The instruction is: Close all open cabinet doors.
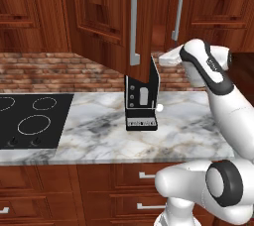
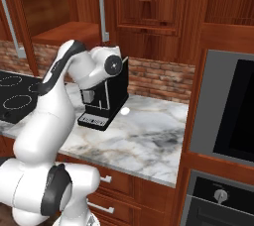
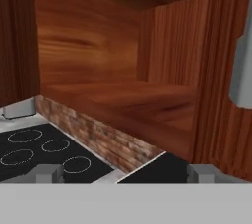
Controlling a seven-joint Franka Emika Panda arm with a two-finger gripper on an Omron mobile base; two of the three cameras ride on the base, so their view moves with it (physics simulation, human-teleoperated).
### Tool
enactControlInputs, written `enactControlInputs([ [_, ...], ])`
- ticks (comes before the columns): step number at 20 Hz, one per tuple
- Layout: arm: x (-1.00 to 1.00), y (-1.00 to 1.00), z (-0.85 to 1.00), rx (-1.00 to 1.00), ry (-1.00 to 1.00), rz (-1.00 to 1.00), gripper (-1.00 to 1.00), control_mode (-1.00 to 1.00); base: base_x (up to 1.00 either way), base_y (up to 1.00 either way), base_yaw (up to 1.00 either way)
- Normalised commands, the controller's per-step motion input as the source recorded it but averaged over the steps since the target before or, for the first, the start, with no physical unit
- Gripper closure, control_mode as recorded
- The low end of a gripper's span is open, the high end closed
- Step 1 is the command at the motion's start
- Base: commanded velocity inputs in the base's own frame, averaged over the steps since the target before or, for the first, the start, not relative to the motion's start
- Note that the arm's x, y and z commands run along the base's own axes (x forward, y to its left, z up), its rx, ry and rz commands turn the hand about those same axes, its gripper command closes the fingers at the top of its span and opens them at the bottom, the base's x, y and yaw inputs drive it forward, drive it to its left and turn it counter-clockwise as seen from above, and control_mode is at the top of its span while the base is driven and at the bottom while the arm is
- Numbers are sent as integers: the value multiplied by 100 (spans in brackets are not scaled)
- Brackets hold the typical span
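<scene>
**Fingers spread wide at the mouth of the open upper cabinet**

The fingers (image 3: 123,173) stood wide apart, gripping nothing; the two tips showed low in the hand view, one to each side. Straight ahead of them lay the bare inside of the cabinet (image 3: 98,56): wooden back wall, side wall and a shelf floor, all reddish-brown. Below and to the left of the tips ran the brick backsplash (image 3: 106,142) and the black cooktop (image 3: 39,152) with its ring marks.

One cabinet door (image 1: 106,17) hung swung out over the tabletop (image 1: 94,128), its long grey bar handle (image 1: 135,24) facing the left base camera. A second door (image 1: 186,2) beside it was shut, handle (image 1: 177,9) near the white forearm. To the right of the fingers, close by, a grey handle (image 3: 242,70) showed against a door edge; which door, I could not tell.

A black coffee machine (image 1: 142,102) sat on the marble beneath the swung door.
</scene>
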Motion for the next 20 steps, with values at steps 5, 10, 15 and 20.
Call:
enactControlInputs([
  [5,-40,-1,-29,0,12,0,-100,-100,0,0,0],
  [10,-81,0,0,0,0,2,-100,-100,0,0,0],
  [15,-100,1,3,-3,-6,4,-100,-100,0,0,0],
  [20,-100,11,9,-7,-12,3,-100,-100,0,0,0],
])
